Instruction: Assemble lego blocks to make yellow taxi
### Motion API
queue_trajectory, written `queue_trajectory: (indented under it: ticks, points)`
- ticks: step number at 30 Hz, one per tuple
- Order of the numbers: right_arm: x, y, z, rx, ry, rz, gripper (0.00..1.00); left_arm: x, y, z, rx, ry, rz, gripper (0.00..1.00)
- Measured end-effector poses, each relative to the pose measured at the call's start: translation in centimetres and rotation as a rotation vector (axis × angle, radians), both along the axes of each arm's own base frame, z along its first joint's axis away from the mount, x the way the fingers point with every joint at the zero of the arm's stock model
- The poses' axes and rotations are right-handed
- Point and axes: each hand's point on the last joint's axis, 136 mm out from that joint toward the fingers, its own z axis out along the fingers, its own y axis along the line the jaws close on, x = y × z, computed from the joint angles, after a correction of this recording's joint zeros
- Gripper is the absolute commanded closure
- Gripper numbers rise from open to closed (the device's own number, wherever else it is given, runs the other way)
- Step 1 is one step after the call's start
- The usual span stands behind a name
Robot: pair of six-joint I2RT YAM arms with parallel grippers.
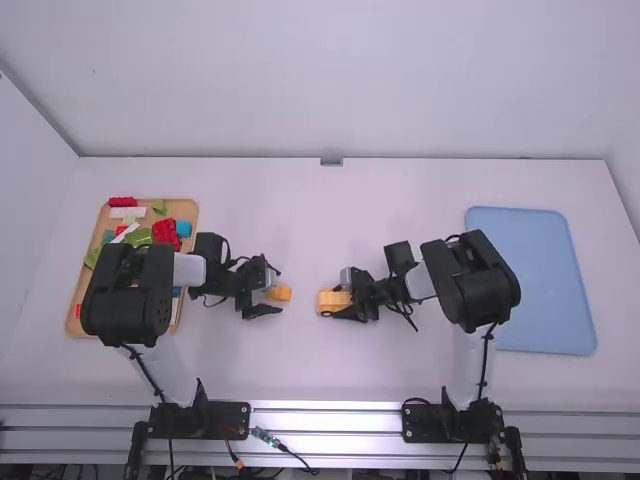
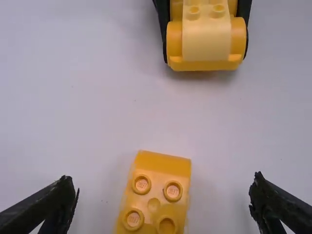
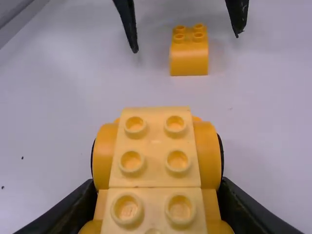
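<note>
Left of the table's middle, my left gripper [image 1: 268,290] stands open around an orange-yellow block [image 1: 279,293]. In the left wrist view the studded block [image 2: 155,200] lies between the spread fingers of the left gripper [image 2: 163,200], touching neither. My right gripper [image 1: 343,300] holds the yellow car body [image 1: 332,301] right of the middle. In the right wrist view the right gripper [image 3: 158,195] is shut on the sides of the car body [image 3: 155,146], whose studs face up. The loose block [image 3: 188,53] sits beyond it.
At the left, a wooden tray [image 1: 188,208] holds red, green, white and blue pieces, partly under the left arm. A blue tray [image 1: 540,270] lies at the right, beside the right arm.
</note>
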Motion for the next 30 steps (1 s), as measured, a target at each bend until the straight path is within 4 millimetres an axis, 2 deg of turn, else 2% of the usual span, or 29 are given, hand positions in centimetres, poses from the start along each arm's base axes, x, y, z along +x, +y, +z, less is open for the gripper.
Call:
queue_trajectory:
  ticks: [5,6,7,8,15,19,25,30]
  points:
    - [0.35,-0.06,-0.22,-0.013,-0.034,-0.001,0.37,0.38,0.02,-0.24,0.001,-0.045,0.011,0.16]
    - [0.41,-0.07,-0.25,-0.015,-0.034,-0.004,0.36,0.38,0.01,-0.26,0.0,-0.045,0.013,0.16]
    - [0.47,-0.08,-0.28,-0.017,-0.036,-0.006,0.23,0.29,0.01,-0.35,-0.002,-0.042,0.019,0.16]
    - [0.52,-0.07,-0.26,-0.017,-0.039,-0.006,0.01,0.18,0.01,-0.42,-0.003,-0.037,0.022,0.17]
    - [0.61,-0.04,-0.22,-0.015,-0.044,-0.007,0.01,0.08,-0.01,-0.48,-0.007,-0.023,0.031,0.2]
    - [0.62,-0.03,-0.2,-0.015,-0.036,-0.011,0.01,0.09,0.01,-0.48,-0.006,-0.02,0.033,0.35]
    - [0.63,-0.02,-0.19,-0.015,-0.033,-0.012,0.01,0.08,-0.01,-0.48,-0.007,-0.019,0.034,0.4]
    - [0.74,-0.2,-0.16,-0.013,-0.028,-0.019,0.01,0.08,0.23,-0.8,0.014,-0.013,0.04,0.37]
